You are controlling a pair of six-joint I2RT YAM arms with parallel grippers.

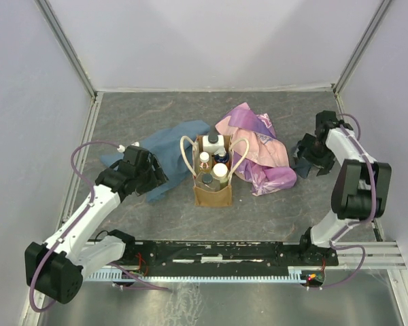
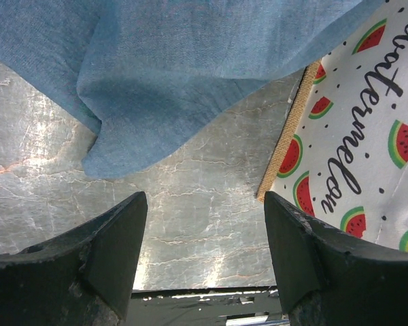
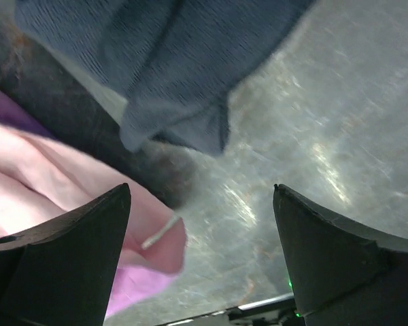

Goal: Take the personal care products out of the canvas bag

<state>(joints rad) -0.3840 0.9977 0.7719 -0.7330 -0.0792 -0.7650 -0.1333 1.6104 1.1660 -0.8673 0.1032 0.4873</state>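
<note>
The canvas bag [image 1: 213, 193] stands upright mid-table, its two cream loop handles spread to either side. The personal care products stand inside it: a white rectangular bottle with a dark cap [image 1: 213, 143], a blue-capped bottle [image 1: 221, 157], cream-capped bottles [image 1: 204, 159] and a dark-lidded jar [image 1: 207, 180]. My left gripper [image 1: 158, 175] is open and empty just left of the bag. In the left wrist view [image 2: 204, 204] the bag's watermelon-print side [image 2: 353, 149] is at the right. My right gripper [image 1: 303, 160] is open and empty to the right, beyond the pink cloth; it also shows in the right wrist view [image 3: 201, 193].
A blue cloth [image 1: 170, 146] lies left of the bag, under my left arm, and fills the top of the left wrist view [image 2: 190, 61]. A pink-purple cloth [image 1: 258, 153] lies right of the bag. A dark blue cloth [image 3: 170, 68] shows beside the pink cloth [image 3: 54, 197].
</note>
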